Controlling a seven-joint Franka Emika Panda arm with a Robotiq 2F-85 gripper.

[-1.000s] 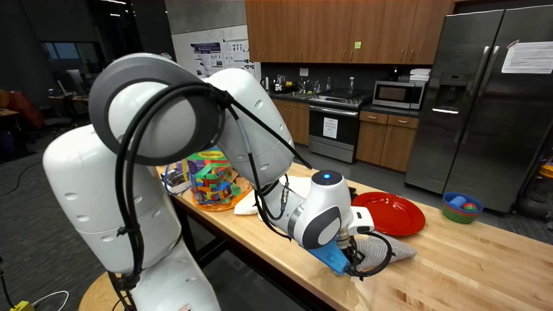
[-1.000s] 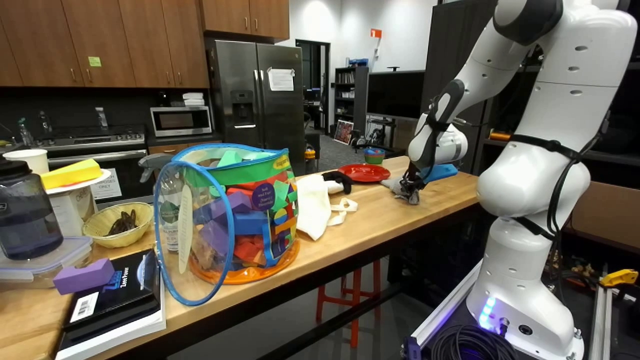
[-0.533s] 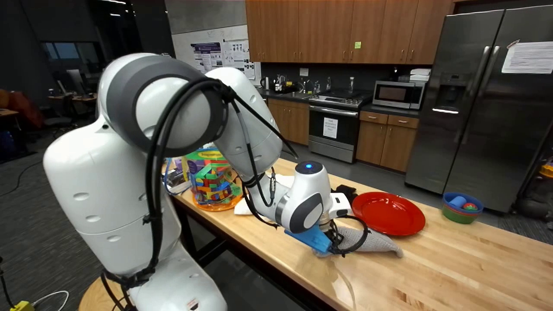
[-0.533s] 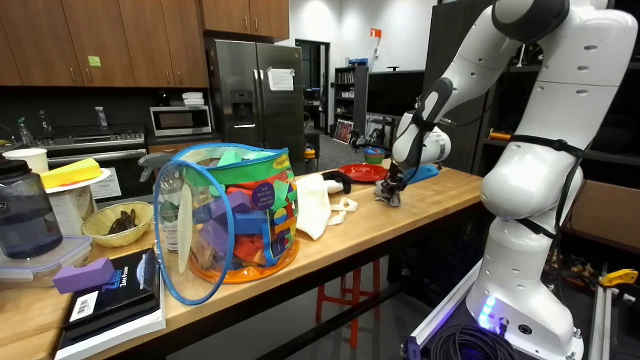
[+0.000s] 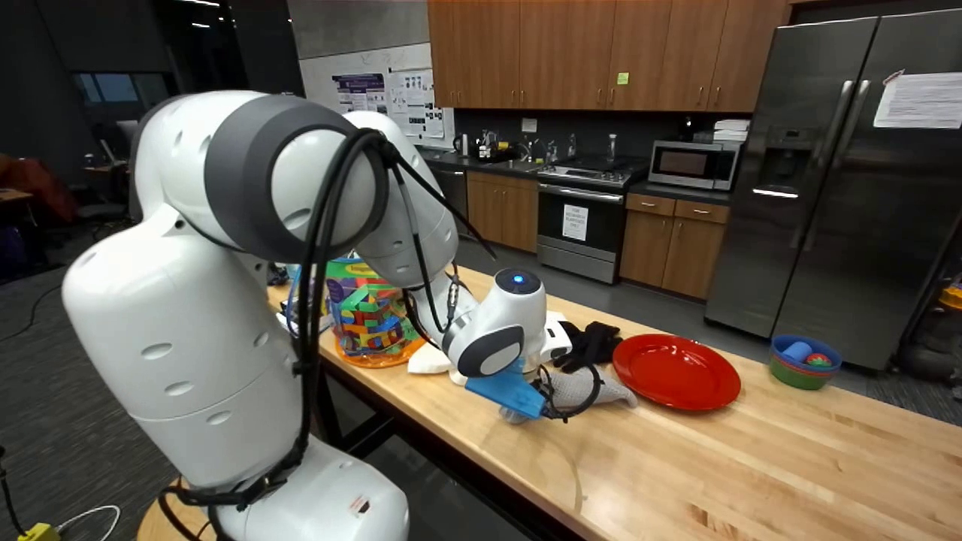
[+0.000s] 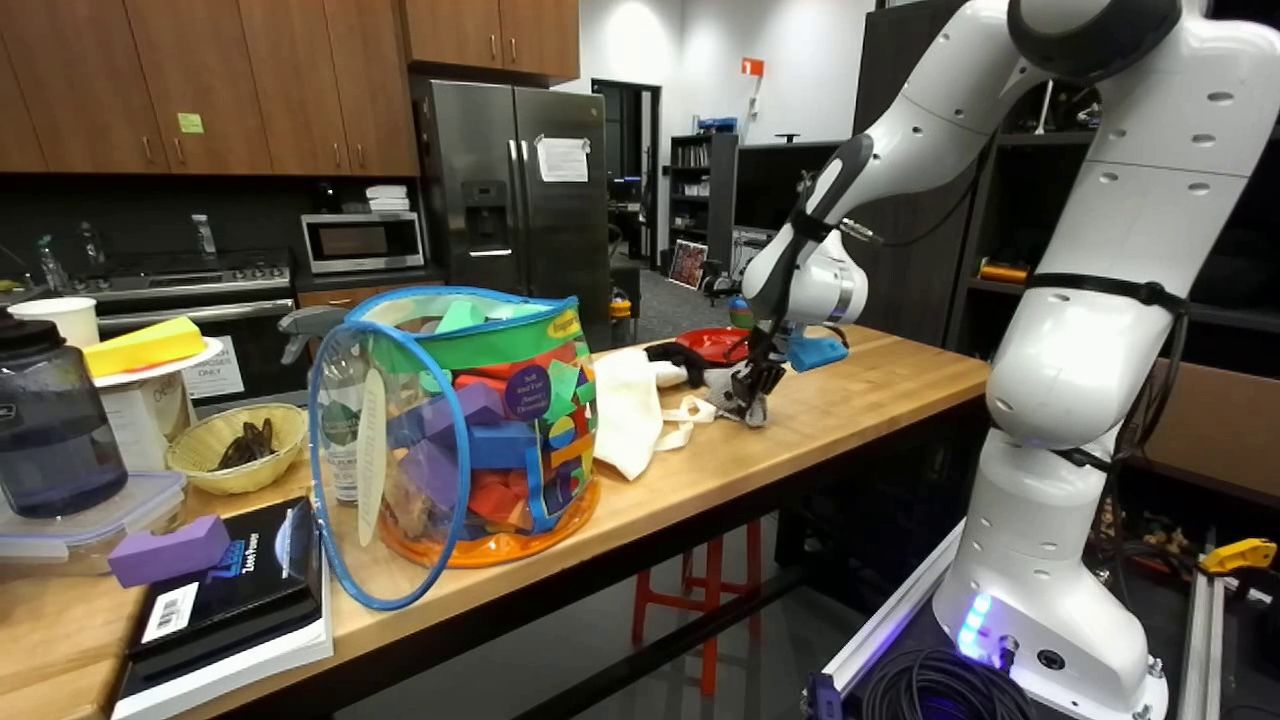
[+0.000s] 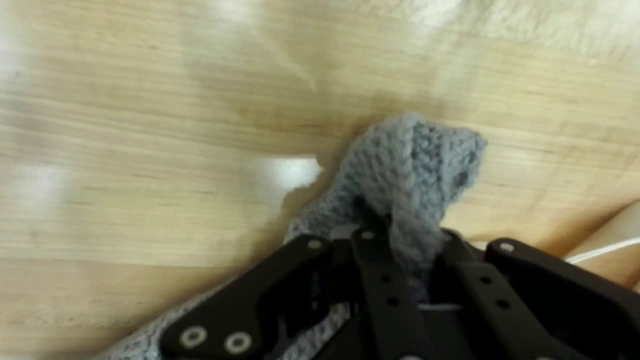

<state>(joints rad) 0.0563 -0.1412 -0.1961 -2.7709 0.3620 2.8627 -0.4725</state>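
Gray knit cloth (image 7: 387, 165), down at the counter (image 5: 789, 458) with a red plate (image 5: 676, 372) at its three o'clock in an exterior view, is pinched in the pincer (image 7: 409, 238); judged light, soft, limp, best held by a bunched fold.

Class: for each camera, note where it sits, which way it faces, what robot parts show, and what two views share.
An exterior view: beside the arm, facing across the table to the fridge; the arm looms large.
An exterior view: near the block bag, facing along the table; arm and base show.
Wrist view: behind the gripper, facing down at the gray knit item; only the gripper shows.
Shared by both exterior views: fridge, block bag, red plate.
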